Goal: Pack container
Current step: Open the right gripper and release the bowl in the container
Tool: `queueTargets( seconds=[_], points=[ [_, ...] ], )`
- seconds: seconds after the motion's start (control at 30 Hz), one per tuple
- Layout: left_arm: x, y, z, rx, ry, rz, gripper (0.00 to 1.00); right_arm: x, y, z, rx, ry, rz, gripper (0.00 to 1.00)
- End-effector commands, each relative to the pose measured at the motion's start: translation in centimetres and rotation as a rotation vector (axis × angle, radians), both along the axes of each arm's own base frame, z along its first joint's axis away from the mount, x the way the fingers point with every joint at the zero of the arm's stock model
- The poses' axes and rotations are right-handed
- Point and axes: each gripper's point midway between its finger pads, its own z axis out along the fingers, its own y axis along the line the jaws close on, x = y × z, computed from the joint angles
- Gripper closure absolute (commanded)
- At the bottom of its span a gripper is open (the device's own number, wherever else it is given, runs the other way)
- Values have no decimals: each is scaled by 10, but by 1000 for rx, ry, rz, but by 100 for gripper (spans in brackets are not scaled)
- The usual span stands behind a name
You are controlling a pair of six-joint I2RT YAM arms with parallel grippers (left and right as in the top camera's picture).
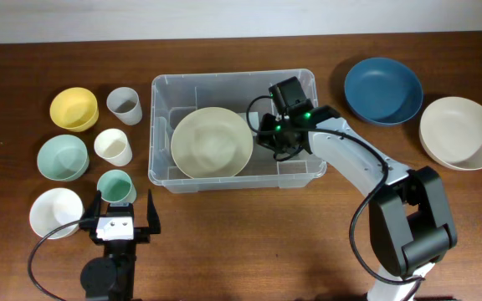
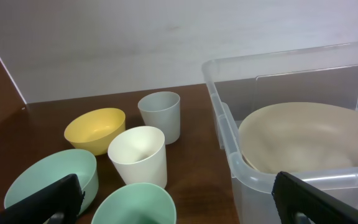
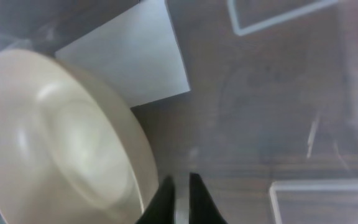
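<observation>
Container (image 1: pixel 159 134): clear bin, centre of tabletop (image 1: pixel 249 242), long side running L–R, upright, open top. White label (image 3: pixel 126 59) visible through its base in wrist view.

Inside container: one cream bowl (image 1: pixel 212 142), left half of bin, mouth up, tilted a bit. Right half of bin floor bare apart from the R arm.

R hand (image 1: pixel 273 144): reaches down into container from the right, just beside the cream bowl's right rim. R wrist view: fingers (image 3: pixel 166 202) closed together, nothing seen betw. them; tips sit next to bowl rim, over bin floor. Contact w/ rim: cannot tell.

L hand (image 1: pixel 124 213): near front-left edge of tabletop, outside container, fingers spread wide open, holding nothing. L wrist view shows both fingers (image 2: pixel 319 199) at frame bottom, far apart, pointing toward the cups and the bin's left wall.

Left of container, on tabletop, all mouth up:
- yellow bowl (image 1: pixel 74 109), far-left
- grey cup (image 1: pixel 125 104), near bin's far-left corner
- white cup (image 1: pixel 113 146)
- mint bowl (image 1: pixel 63 157)
- mint cup (image 1: pixel 115 186), just ahead of L hand
- white bowl (image 1: pixel 55 212), beside L hand

Right of container: blue bowl (image 1: pixel 382 89), then off-white bowl (image 1: pixel 460 132) further right. Both apart from bin.
</observation>
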Motion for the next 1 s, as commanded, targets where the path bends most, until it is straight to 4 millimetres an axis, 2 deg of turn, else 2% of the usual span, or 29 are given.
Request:
queueTargets(
  seconds=[0.0,0.1,0.3,0.4,0.97],
  points=[
    [0,2,-2,17,1,6,0,12,-9,5,-60,-58,9,96],
    [0,2,-2,17,1,6,1,12,-12,-2,-78,-47,4,96],
    [0,2,-2,17,1,6,1,9,-10,-27,-86,7,12,96],
    [0,2,-2,17,1,6,1,8,-10,-32,-85,18,15,96],
    [0,2,-2,17,1,6,1,7,19,-26,-23,-19,77,96]
  ],
)
